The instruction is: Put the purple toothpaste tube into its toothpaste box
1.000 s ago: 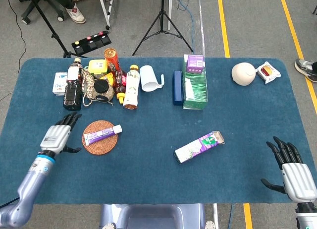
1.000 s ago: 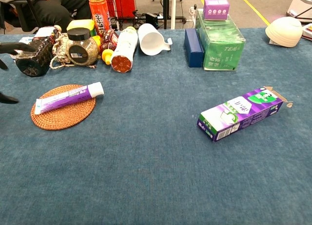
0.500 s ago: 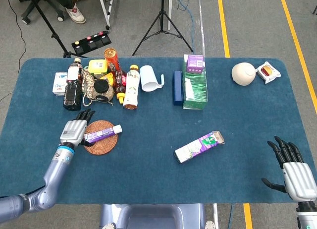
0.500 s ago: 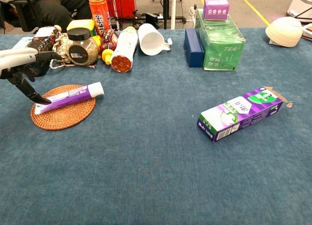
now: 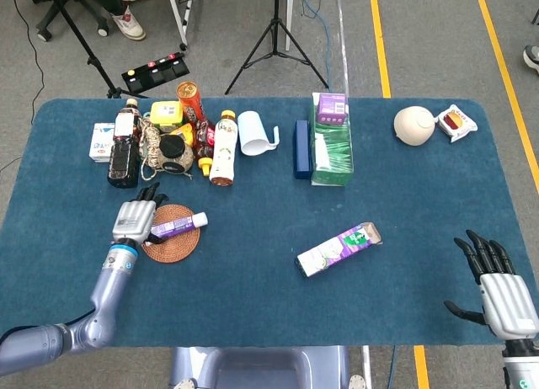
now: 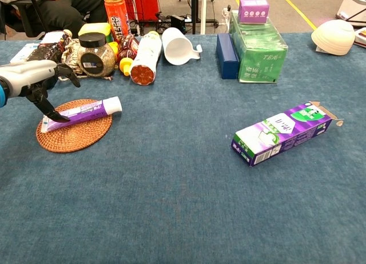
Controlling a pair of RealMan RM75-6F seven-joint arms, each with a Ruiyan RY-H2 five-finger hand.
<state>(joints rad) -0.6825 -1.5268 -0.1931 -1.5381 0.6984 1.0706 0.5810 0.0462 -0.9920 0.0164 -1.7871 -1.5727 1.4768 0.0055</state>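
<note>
The purple toothpaste tube (image 5: 178, 226) (image 6: 84, 113) lies across a round woven coaster (image 5: 173, 242) (image 6: 74, 137), white cap pointing right. My left hand (image 5: 135, 217) (image 6: 30, 81) hovers over the tube's flat tail end with fingers spread; its thumb tip reaches down to the tail and nothing is gripped. The purple-and-white toothpaste box (image 5: 338, 248) (image 6: 282, 132) lies on its side at mid-table, its end flap open toward the right. My right hand (image 5: 498, 293) stands open, fingers spread, at the front right corner, far from both; the chest view does not show it.
Bottles, jars and a can (image 5: 190, 100) crowd the back left just behind my left hand. A white mug (image 5: 253, 132) lies beside them. A blue box (image 5: 302, 148) and green tea box (image 5: 331, 150) stand at the back centre, a white bowl (image 5: 413, 125) back right.
My left hand has moved right from the table's left side to the tube's tail end on the coaster. Tube, box and right hand have stayed put.
</note>
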